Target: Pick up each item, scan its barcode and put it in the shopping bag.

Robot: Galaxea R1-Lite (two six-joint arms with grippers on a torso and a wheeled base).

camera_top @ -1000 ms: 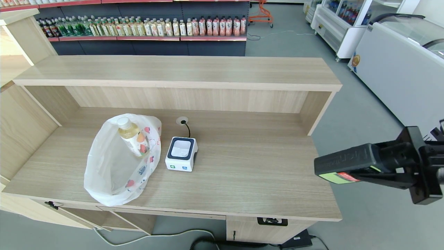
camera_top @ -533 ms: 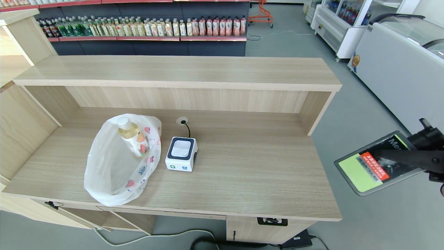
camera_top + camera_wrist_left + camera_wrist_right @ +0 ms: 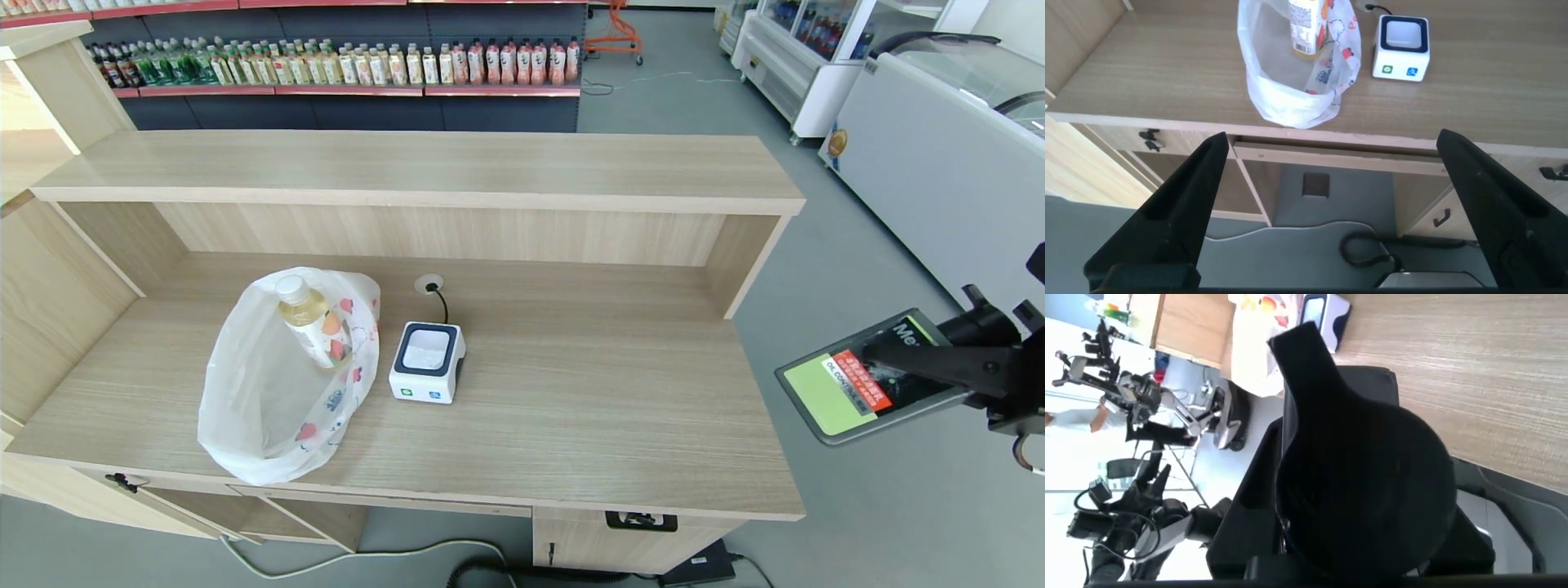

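Observation:
A white plastic shopping bag [image 3: 269, 408] lies open on the left of the wooden counter [image 3: 571, 408], with a tea bottle [image 3: 310, 322] standing in it. Just to its right sits the white barcode scanner [image 3: 427, 362], window facing up. Off the counter's right end, my right gripper [image 3: 886, 359] is shut on a flat black pump bottle with a green and red label, face up and tilted. The pump bottle looms dark in the right wrist view. My left gripper [image 3: 1331, 204] hangs open above the counter's front edge, in front of the bag [image 3: 1290, 90] and scanner [image 3: 1402, 47].
A raised shelf [image 3: 408, 167] runs along the back of the counter with side walls at both ends. A cable hole [image 3: 429, 283] sits behind the scanner. Chest freezers [image 3: 939, 139] stand on the right, drink shelves [image 3: 343, 65] behind. Cables [image 3: 367, 555] lie under the counter.
The right gripper has turned the pump bottle from edge-on to label-up, swung it out to the right, then brought it slightly back toward the counter. Bag, tea bottle and scanner have not moved.

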